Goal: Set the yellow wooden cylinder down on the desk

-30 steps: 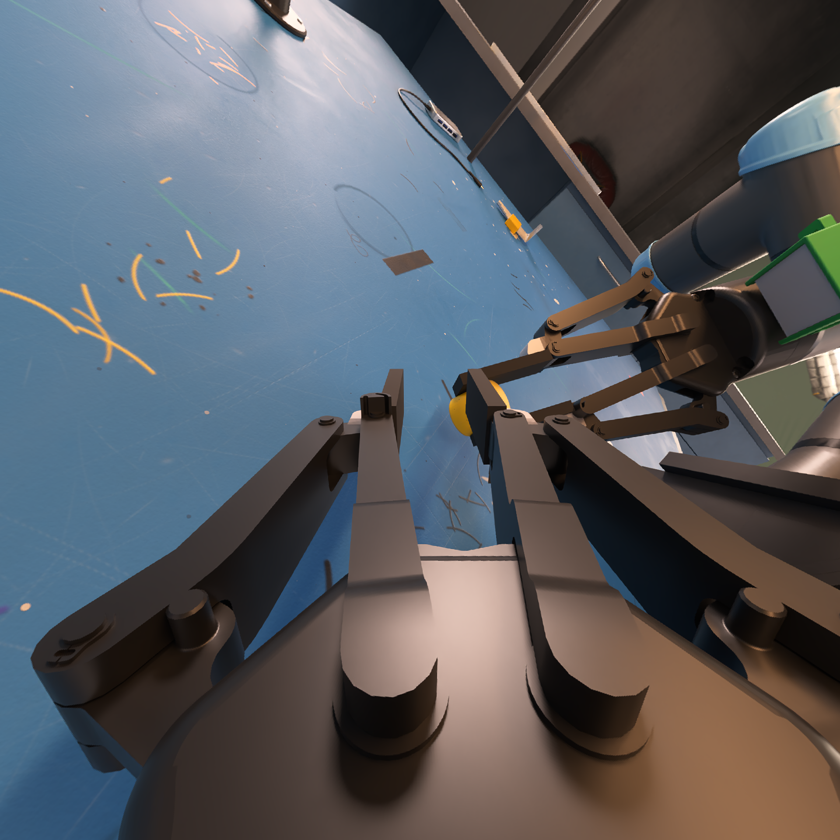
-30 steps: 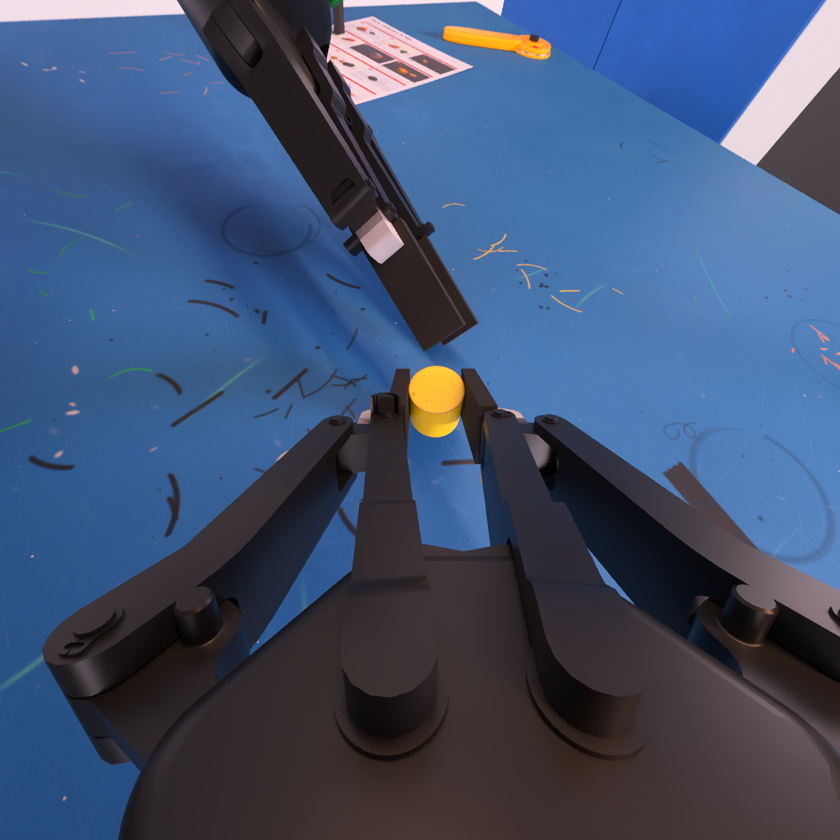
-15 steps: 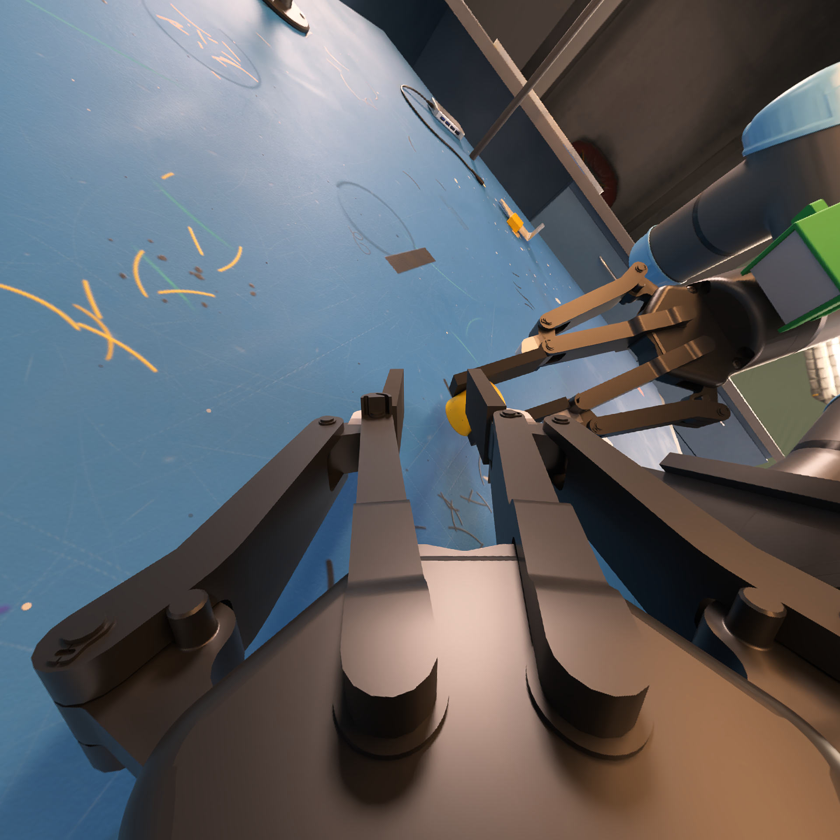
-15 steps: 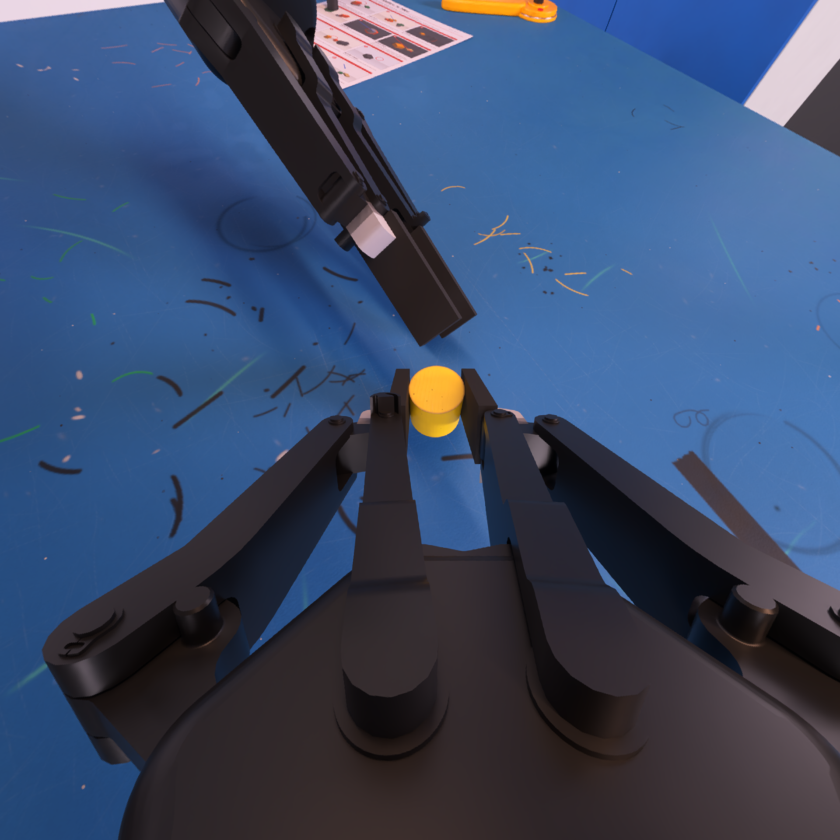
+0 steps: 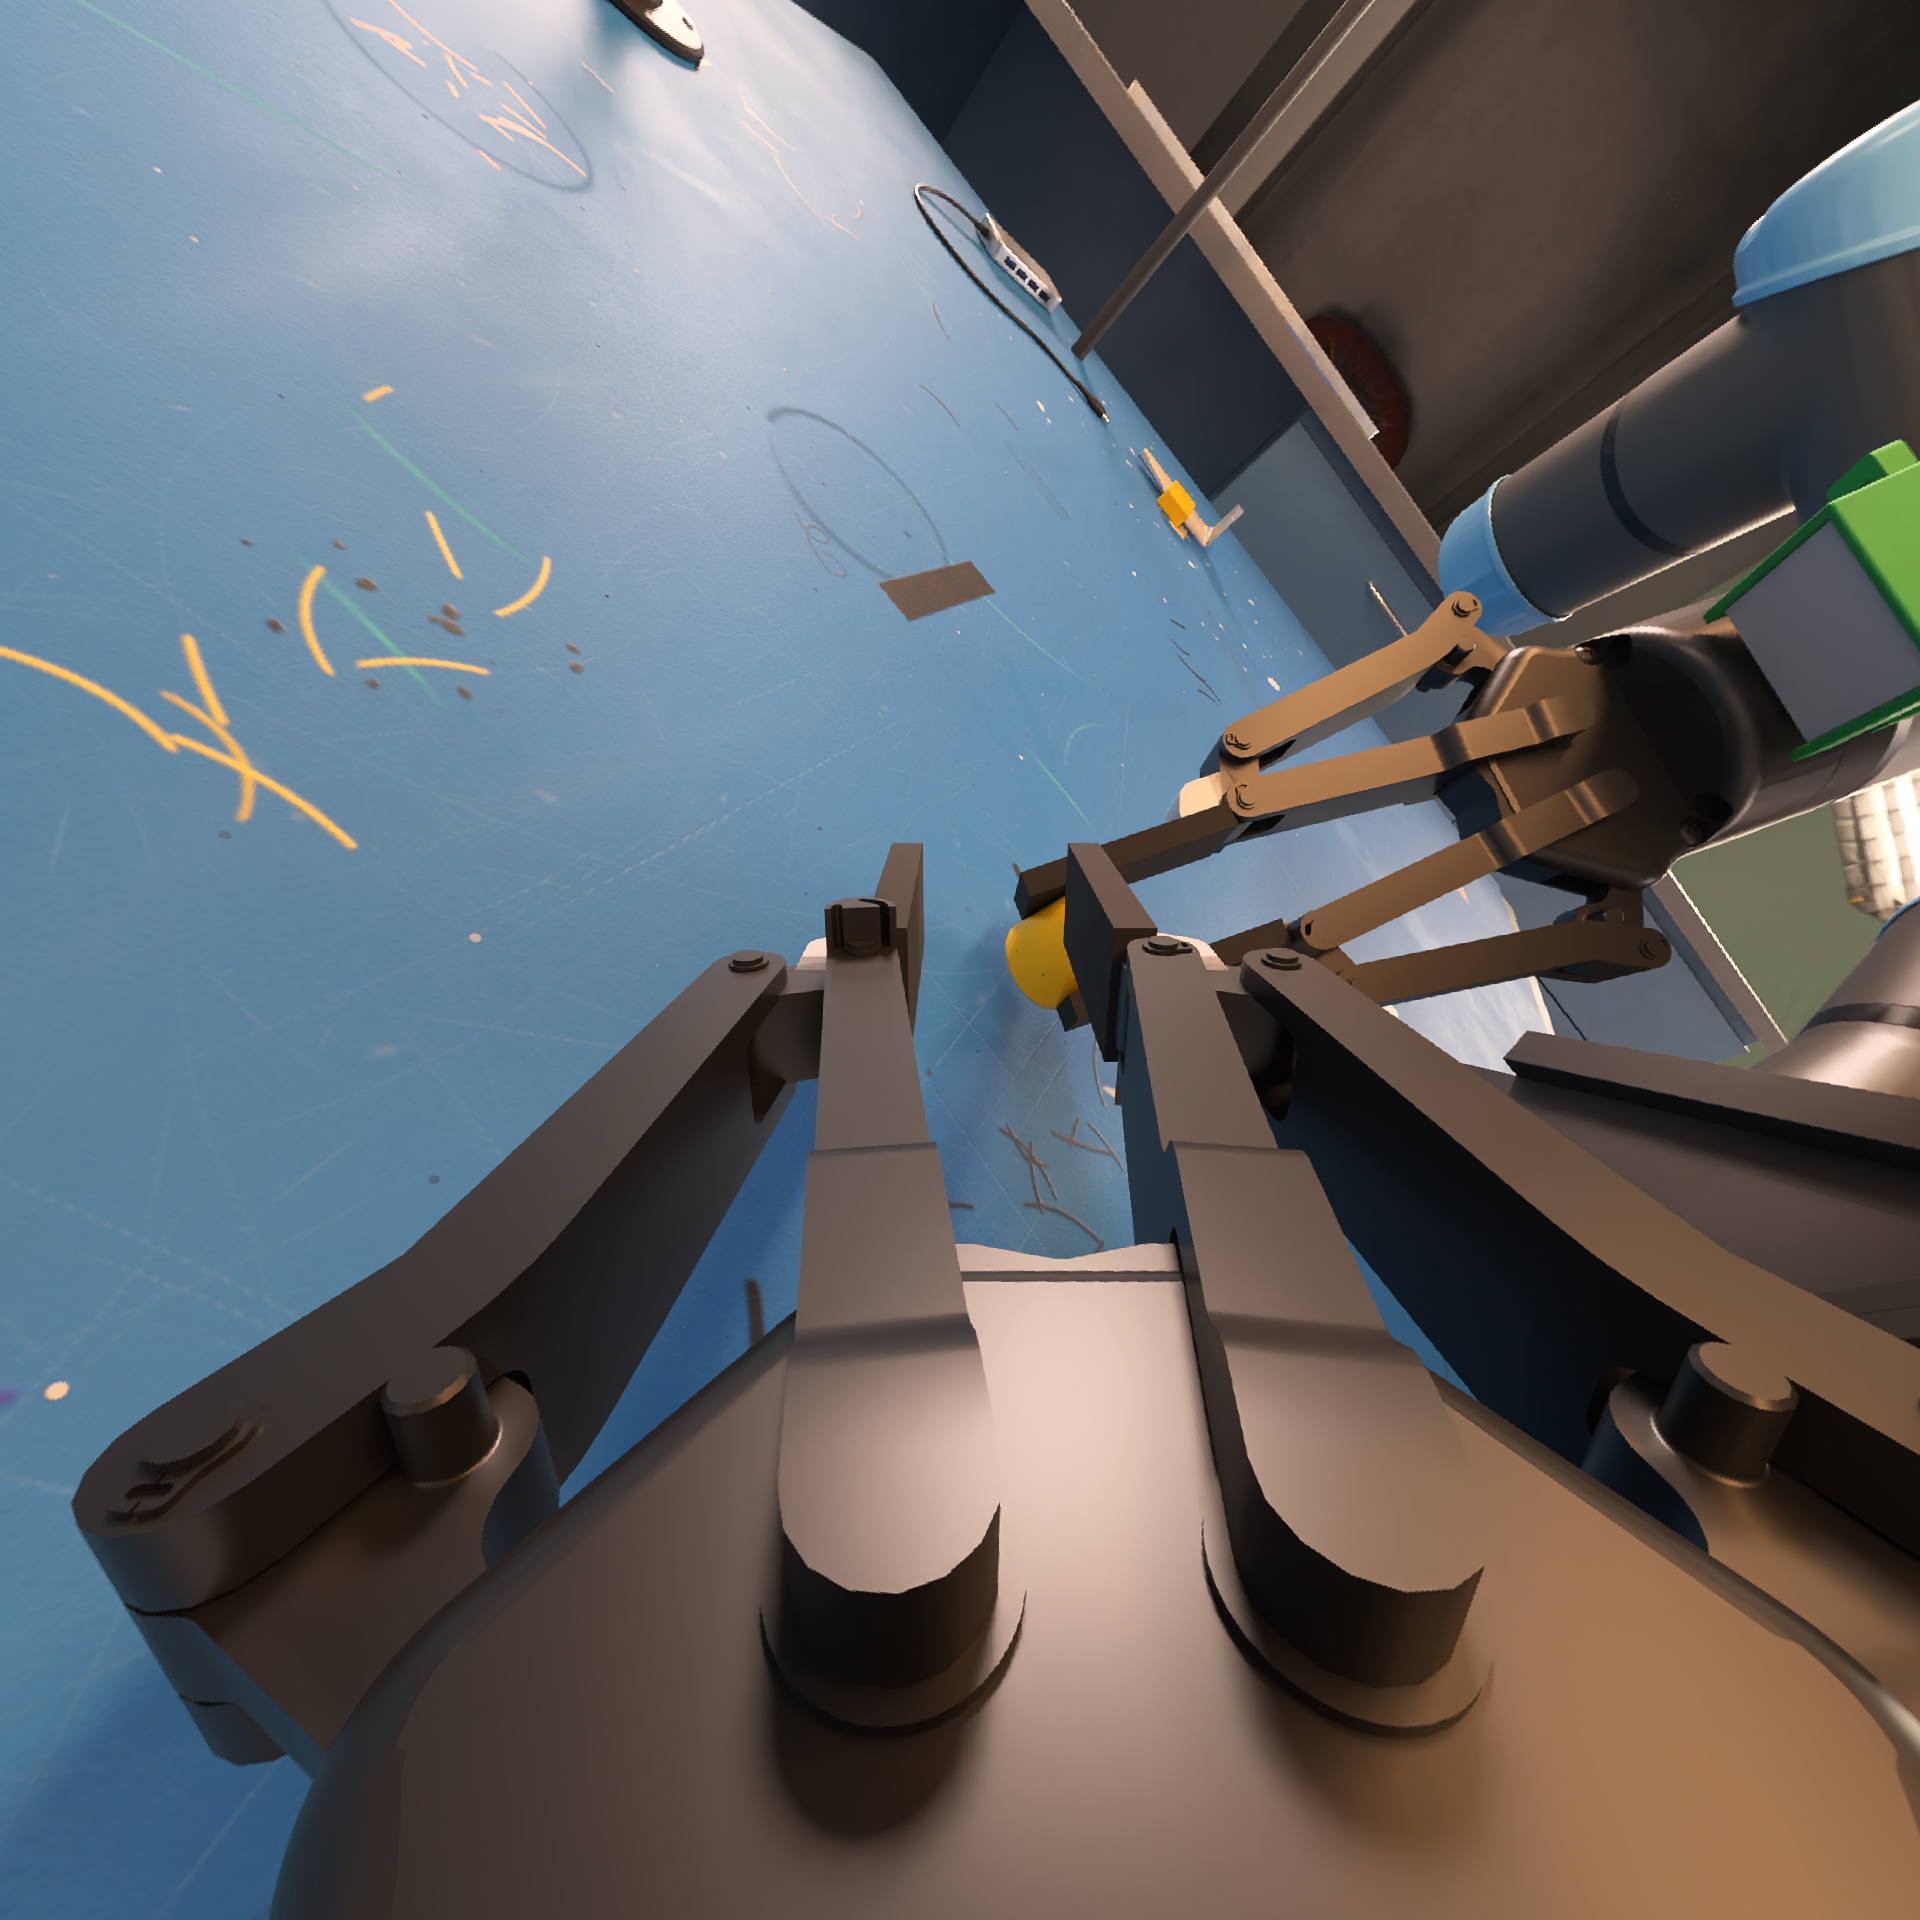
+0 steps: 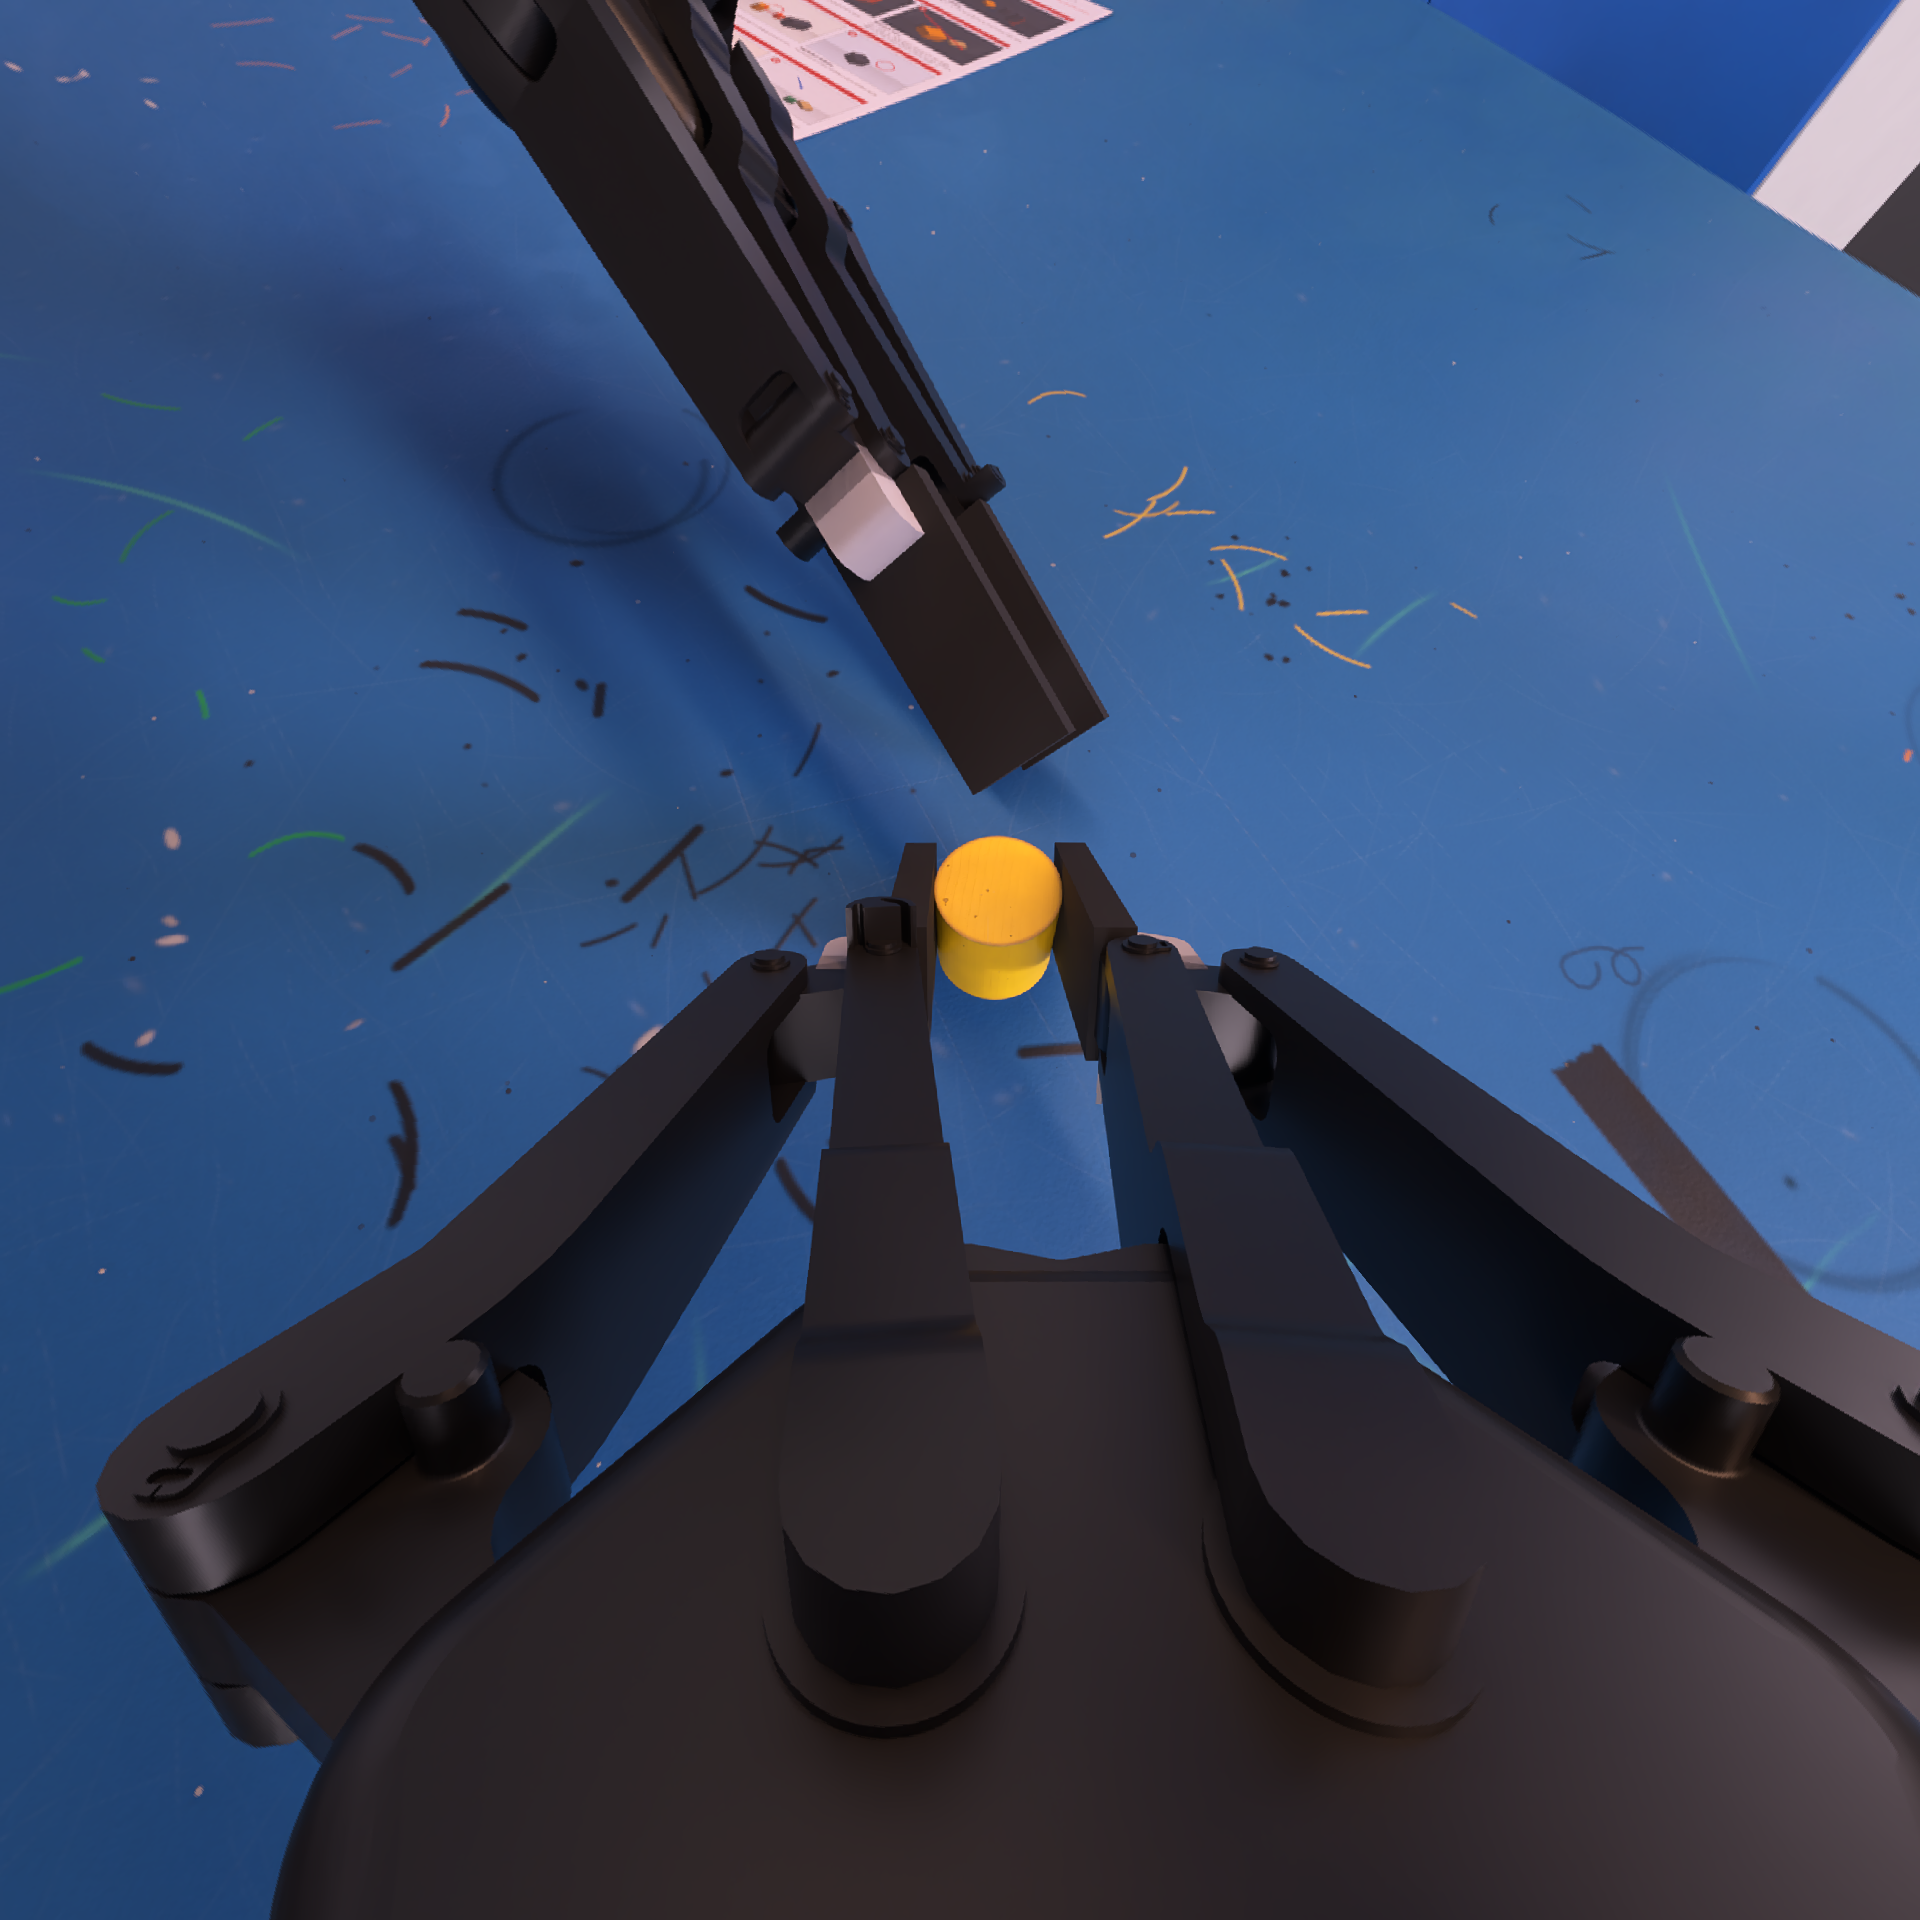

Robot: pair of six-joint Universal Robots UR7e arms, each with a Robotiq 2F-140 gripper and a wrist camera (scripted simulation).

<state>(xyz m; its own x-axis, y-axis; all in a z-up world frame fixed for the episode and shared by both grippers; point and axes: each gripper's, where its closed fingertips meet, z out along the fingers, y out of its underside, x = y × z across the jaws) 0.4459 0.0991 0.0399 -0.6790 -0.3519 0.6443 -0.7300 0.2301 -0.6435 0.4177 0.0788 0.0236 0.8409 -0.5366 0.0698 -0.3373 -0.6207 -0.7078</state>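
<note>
1. Left end effector (image 5: 997,904) hangs empty with its fingers parted, set just beside the cylinder, likely so the placement has room.
2. Yellow wooden cylinder (image 6: 995,916) sits upright, pinched between the right end effector (image 6: 995,935), low over the blue surface (image 6: 1455,831); contact is unclear.

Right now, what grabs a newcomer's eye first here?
The yellow wooden cylinder, bright against the blue desk, clamped in the right gripper at centre. Next, the left gripper, slanting down from the upper left, its tips just beyond the cylinder and holding nothing.
</note>
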